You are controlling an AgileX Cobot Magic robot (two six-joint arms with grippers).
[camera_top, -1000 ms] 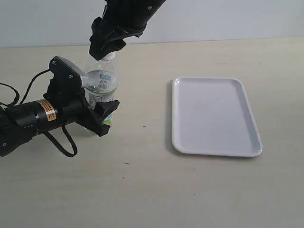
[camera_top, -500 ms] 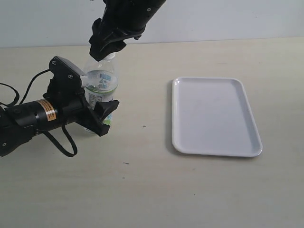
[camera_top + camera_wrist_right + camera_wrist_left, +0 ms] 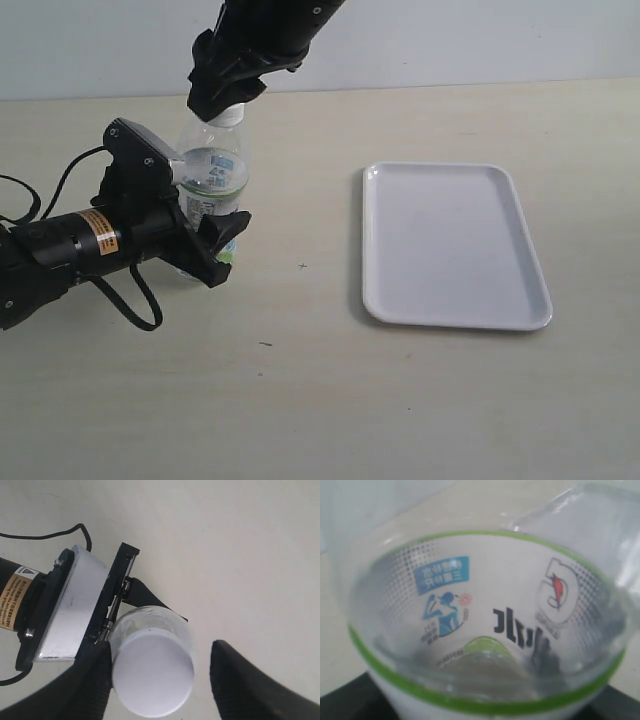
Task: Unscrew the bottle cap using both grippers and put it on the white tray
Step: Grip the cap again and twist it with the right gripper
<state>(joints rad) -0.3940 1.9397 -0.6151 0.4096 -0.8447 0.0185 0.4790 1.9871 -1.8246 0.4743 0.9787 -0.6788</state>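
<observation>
The clear bottle (image 3: 212,185) with a white-and-green label stands upright on the table at the left. My left gripper (image 3: 205,235) is shut around its lower body, and the label (image 3: 485,620) fills the left wrist view. The white bottle cap (image 3: 230,116) sits on the neck. My right gripper (image 3: 222,100) hangs over it from above. In the right wrist view the cap (image 3: 152,675) lies between the open fingers (image 3: 92,685); one finger touches its side and the other stands apart from it. The white tray (image 3: 450,245) lies to the right with nothing on it.
The left arm's black body with its orange label (image 3: 95,230) and looping cables (image 3: 140,305) lies along the table at the left. The light wall runs behind the table's far edge. Bare tabletop separates the bottle from the tray.
The right gripper has edged slightly upward over the cap, so a little more of the cap shows below it. The left gripper and the bottle have not moved.
</observation>
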